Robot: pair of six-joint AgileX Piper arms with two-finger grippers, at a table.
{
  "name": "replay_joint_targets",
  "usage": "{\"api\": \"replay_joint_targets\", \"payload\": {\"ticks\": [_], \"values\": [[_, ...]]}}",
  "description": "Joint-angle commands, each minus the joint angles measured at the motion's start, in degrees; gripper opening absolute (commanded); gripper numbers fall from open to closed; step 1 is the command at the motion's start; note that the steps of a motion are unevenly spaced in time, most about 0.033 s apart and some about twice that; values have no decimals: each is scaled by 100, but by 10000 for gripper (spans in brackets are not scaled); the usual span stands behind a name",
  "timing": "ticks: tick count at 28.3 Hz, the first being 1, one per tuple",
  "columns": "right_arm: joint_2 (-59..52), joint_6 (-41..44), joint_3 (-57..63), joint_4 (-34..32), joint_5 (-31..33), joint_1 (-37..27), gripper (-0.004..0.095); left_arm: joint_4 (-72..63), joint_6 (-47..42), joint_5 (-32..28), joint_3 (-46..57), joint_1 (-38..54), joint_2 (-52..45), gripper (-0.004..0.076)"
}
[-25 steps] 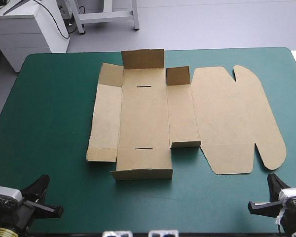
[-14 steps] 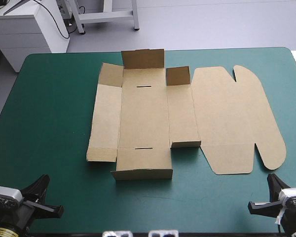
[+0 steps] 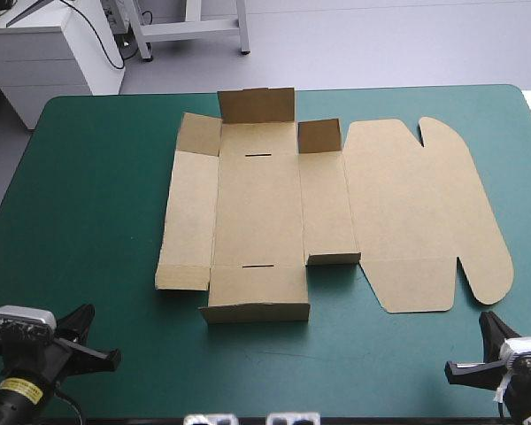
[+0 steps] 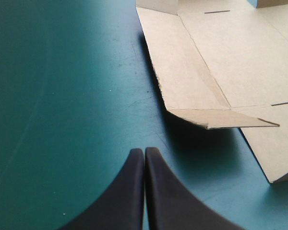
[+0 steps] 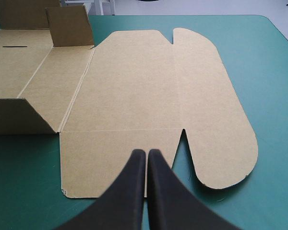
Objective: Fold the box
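At the near left corner, the left jaws are together, their black fin-shaped fingers [image 4: 127, 191] meeting in one pointed arch over the bare teal-green covered surface [image 3: 88, 195], well short of the work. Ahead of them the flat cut sheet of brown board that is the box [image 3: 257, 212] lies spread across the middle of the surface. Its left side panel [image 3: 188, 217] lies down, and its slotted centre panel [image 3: 258, 208] has a short flap raised at the far end [image 3: 257, 105] and another half raised at the near end [image 3: 255, 310]. The broad lid with rounded ears [image 3: 425, 204] lies flat to the right. At the near right corner the right jaws are likewise together, their tip just over the lid's near edge. We judge the folding not yet begun, as no wall is tucked. The next move calls for an arm to reach forward, part its jaws and get under a side panel's edge to lift it. Against the earlier frames, the left arm has shifted slightly inward and turned, while the box and the right arm lie as before.
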Motion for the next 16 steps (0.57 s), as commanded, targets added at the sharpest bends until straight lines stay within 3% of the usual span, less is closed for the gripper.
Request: {"api": "replay_joint_targets", "payload": {"ticks": [1, 16], "values": [[-134, -18, -161, -13, -416, -48, -1, 69, -105, -621, -536, -3, 796, -8], [-134, -18, -161, -13, -416, -48, -1, 229, 218, -604, -2950, -3, 4649, -8]]}}
